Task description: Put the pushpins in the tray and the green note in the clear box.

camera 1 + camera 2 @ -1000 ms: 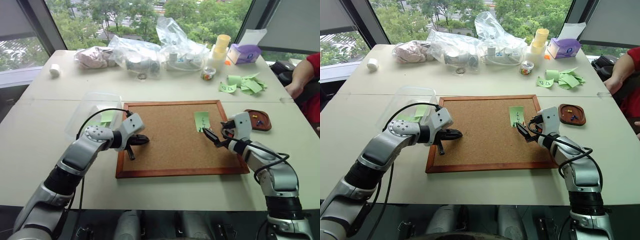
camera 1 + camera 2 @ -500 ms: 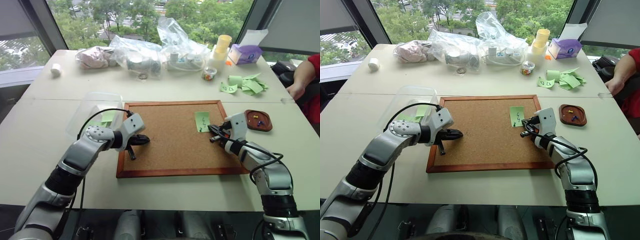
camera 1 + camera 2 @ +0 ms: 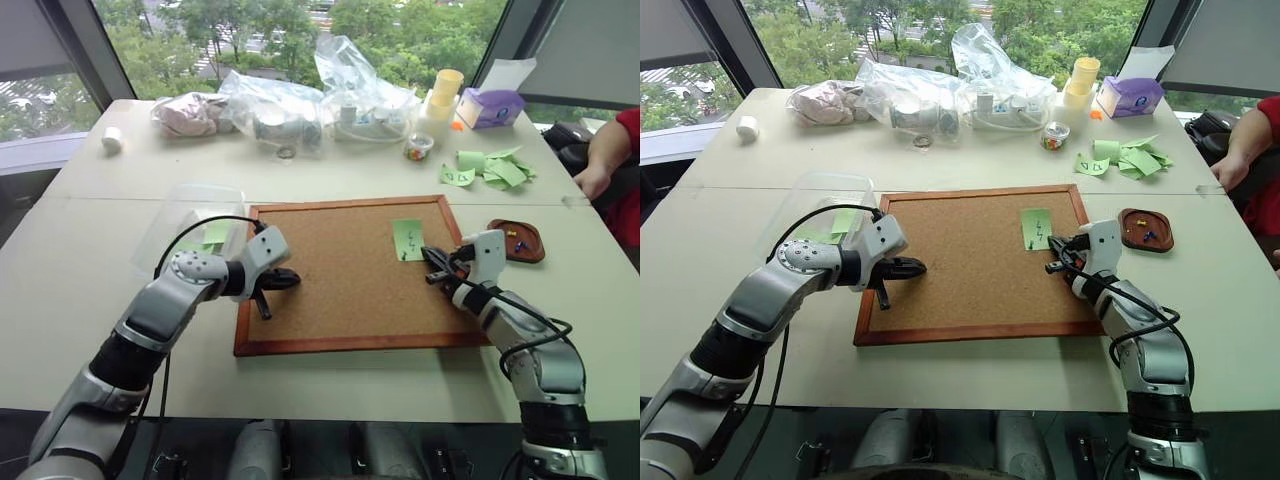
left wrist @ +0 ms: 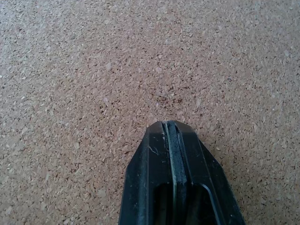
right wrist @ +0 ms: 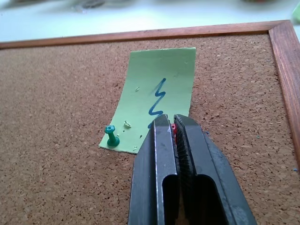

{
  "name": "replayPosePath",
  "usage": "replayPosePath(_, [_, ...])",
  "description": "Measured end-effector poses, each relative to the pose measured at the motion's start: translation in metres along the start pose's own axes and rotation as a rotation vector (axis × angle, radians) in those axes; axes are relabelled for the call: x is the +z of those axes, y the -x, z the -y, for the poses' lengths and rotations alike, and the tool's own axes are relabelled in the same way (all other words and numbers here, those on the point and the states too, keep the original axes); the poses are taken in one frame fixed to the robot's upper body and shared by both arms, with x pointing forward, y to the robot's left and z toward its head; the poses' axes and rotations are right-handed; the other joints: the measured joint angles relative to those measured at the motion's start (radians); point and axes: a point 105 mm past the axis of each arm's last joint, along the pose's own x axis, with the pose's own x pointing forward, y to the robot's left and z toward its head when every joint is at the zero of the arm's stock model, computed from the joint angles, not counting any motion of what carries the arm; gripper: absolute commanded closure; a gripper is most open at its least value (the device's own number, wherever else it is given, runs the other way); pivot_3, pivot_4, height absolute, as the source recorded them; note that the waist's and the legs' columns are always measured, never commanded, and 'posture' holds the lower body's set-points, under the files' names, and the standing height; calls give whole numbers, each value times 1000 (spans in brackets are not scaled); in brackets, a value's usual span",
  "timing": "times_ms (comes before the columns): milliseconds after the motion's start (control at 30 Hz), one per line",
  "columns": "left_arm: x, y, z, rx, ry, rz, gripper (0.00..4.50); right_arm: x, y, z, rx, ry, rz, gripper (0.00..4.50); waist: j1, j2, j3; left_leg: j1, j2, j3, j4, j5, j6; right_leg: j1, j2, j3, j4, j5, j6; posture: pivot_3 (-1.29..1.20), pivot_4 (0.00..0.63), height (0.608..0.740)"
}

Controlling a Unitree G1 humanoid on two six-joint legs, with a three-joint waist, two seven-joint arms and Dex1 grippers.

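Right gripper (image 5: 174, 129): closed on a small red pushpin (image 5: 173, 127) at the near edge of the green note (image 5: 157, 96); a sliver of red is seen between the fingertips. Whether the pin is already free of the board cannot be told.

Left gripper (image 4: 169, 129): closed on nothing, held just above bare cork on the left part of the cork board (image 3: 340, 275).

Green note: lying on the cork board near its far right corner, marked with a blue zigzag. A green pushpin (image 5: 111, 137) is standing in its lower corner, so the note is judged to be still pinned.

Tray (image 3: 522, 241): set on the table just beside the board's right edge, close to the right gripper. A few small pins are already lying in it; their count cannot be told.

Clear box (image 3: 190, 215): set beside the board's left edge, behind the left arm. A pale green slip is seen through its wall; whether it lies inside cannot be told.

Done so far: some pins appear to have been put in the tray.

Left to do: the red pin is to be carried to the tray, the green pin pulled and dropped there too, then the note lifted and placed in the clear box.

Stage: judged roughly midway, with the note itself not yet moved.
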Motion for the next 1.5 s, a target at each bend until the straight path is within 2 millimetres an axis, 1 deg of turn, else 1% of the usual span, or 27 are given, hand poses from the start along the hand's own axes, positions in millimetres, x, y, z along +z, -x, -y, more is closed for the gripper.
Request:
replayPosePath(100, [-5,0,1,-12,12,-17,4500,16,6,12,-60,22,66,4447,-1,0,0,0,0,0,0,0,0,0,0,0,0,0,0,0,150,735])
replayPosePath(300, [-5,1,1,-15,6,-22,4500,17,7,14,-75,22,70,4447,-1,0,0,1,0,0,0,0,0,0,0,0,0,0,0,0,150,735])
replayPosePath(367, [-5,1,0,-16,-2,-21,4500,19,6,20,-111,16,81,4447,-1,0,0,1,0,0,0,0,0,0,0,0,0,0,0,0,150,735])
replayPosePath(433, [-5,1,0,-16,-8,-24,4500,25,5,34,-183,18,99,4447,-2,0,0,1,0,0,0,0,0,0,0,0,0,0,0,0,150,735])
replayPosePath(500, [-5,2,0,-20,-13,-25,4500,31,4,57,-295,44,97,4447,-3,0,0,1,0,0,0,0,0,0,0,0,0,0,0,0,150,735])
replayPosePath(567, [-5,2,-1,-21,-15,-26,4500,32,5,76,-391,73,71,4447,-3,0,0,1,0,1,0,0,0,0,1,0,0,0,0,0,150,735])
replayPosePath(667, [-5,1,-1,-20,-21,-24,4500,23,7,99,-505,112,6,4447,-4,0,0,1,0,1,0,0,0,0,1,0,0,0,0,0,150,735])
replayPosePath(833, [-5,0,-1,-20,-20,-21,4500,4,7,123,-610,118,-101,4447,-5,1,-1,1,0,2,0,0,0,0,0,1,0,0,0,0,150,735])
replayPosePath(900, [-5,0,0,-20,-19,-20,4500,2,6,128,-629,112,-119,4447,-4,1,-1,1,0,2,0,0,0,0,1,1,0,0,0,0,150,735])
replayPosePath(1000, [-5,0,0,-19,-20,-20,4500,0,3,131,-637,96,-127,3597,-4,1,-1,1,0,2,0,0,0,0,0,1,0,0,0,0,150,735])
replayPosePath(1033, [-5,0,0,-19,-20,-20,4500,-2,3,131,-638,91,-132,3184,-4,1,-1,1,0,2,0,0,0,0,0,1,0,0,0,0,150,735])
replayPosePath(1233, [-5,0,0,-17,-20,-20,4500,-3,4,134,-645,54,-127,88,-4,1,-1,1,0,2,0,0,0,0,0,1,1,0,0,0,150,735])
replayPosePath(1267, [-5,0,0,-16,-20,-20,4500,-2,4,135,-648,49,-125,28,-4,1,-1,1,0,2,0,0,0,0,0,1,1,0,0,0,150,735])
replayPosePath(1500, [-5,0,0,-10,-19,-19,4500,-3,7,138,-668,1,-113,28,-4,2,-1,1,0,2,0,0,0,0,0,1,1,0,0,0,150,735])
